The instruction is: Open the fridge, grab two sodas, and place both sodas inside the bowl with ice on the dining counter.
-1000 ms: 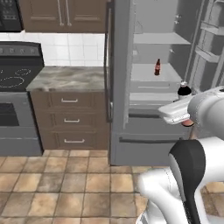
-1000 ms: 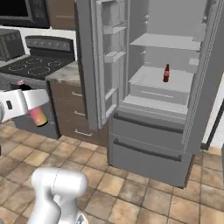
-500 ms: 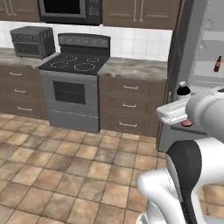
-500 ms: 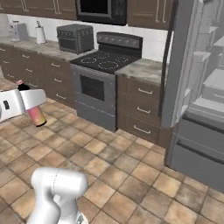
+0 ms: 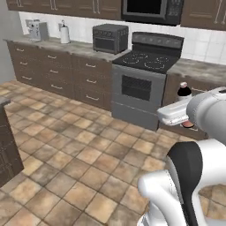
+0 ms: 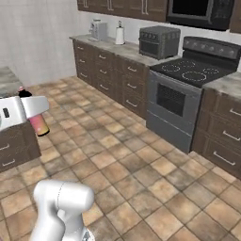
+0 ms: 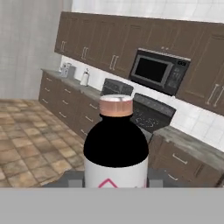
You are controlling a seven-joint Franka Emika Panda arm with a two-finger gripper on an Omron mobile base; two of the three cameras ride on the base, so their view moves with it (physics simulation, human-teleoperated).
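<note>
My gripper (image 7: 116, 179) is shut on a soda (image 7: 116, 144), a dark cola bottle with a white and red label and a tan-rimmed cap, which stands upright between the fingers. In the left base view the gripper (image 5: 183, 115) hangs at mid-right, with the soda's dark shoulder (image 5: 184, 91) above the white hand and its base below. In the right base view the gripper (image 6: 33, 107) is at the left edge, and the soda's pinkish lower end (image 6: 38, 125) sticks out under it. The fridge and the bowl are out of view.
A grey stove (image 5: 143, 84) with a microwave (image 5: 152, 9) above it stands among dark brown cabinets under a stone worktop (image 6: 117, 47) that carries a toaster oven (image 5: 110, 39). A grey marbled counter corner (image 6: 7, 80) on dark cabinets shows at the left; whether it is the dining counter I cannot tell. Tiled floor (image 5: 79, 150) lies open between.
The whole picture has swung from the open fridge to the stove and the cabinets on its left, so the base has turned. The soda stays in the shut gripper.
</note>
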